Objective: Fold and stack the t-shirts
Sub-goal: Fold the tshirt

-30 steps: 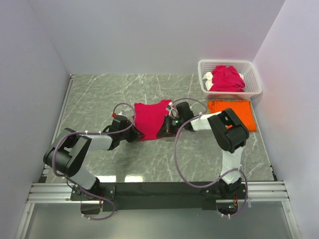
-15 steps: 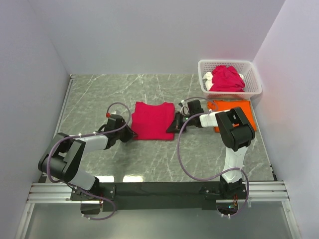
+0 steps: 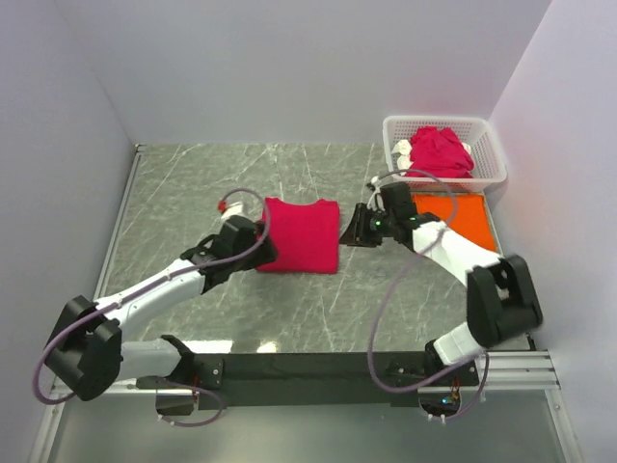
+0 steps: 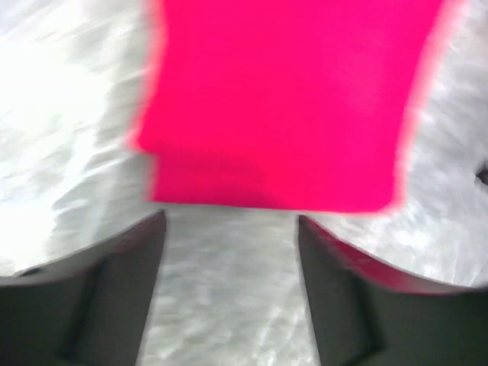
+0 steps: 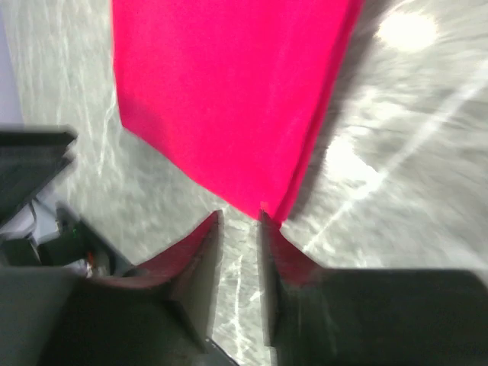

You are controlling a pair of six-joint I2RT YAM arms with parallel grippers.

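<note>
Bench: grey marbled bench (image 3: 193,183), pale walls.
Done: crimson-pink cloth t-shirt (image 3: 301,234) folded; bright orange t-shirt (image 3: 461,217) flat, apart.
To do: stacking; crumpled crimson shirts (image 3: 439,152) in white lattice basket (image 3: 492,159).
Tools: left tool (image 4: 231,221) wide, empty; right tool (image 5: 238,221) barely ajar, empty.

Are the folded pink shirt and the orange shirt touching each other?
Apart. The overhead view shows bare table between the pink shirt and the orange shirt.

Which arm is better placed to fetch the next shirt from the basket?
Probably right: the right tool lies nearer the basket; the left tool sits beyond the folded crimson shirt, farther away.
</note>
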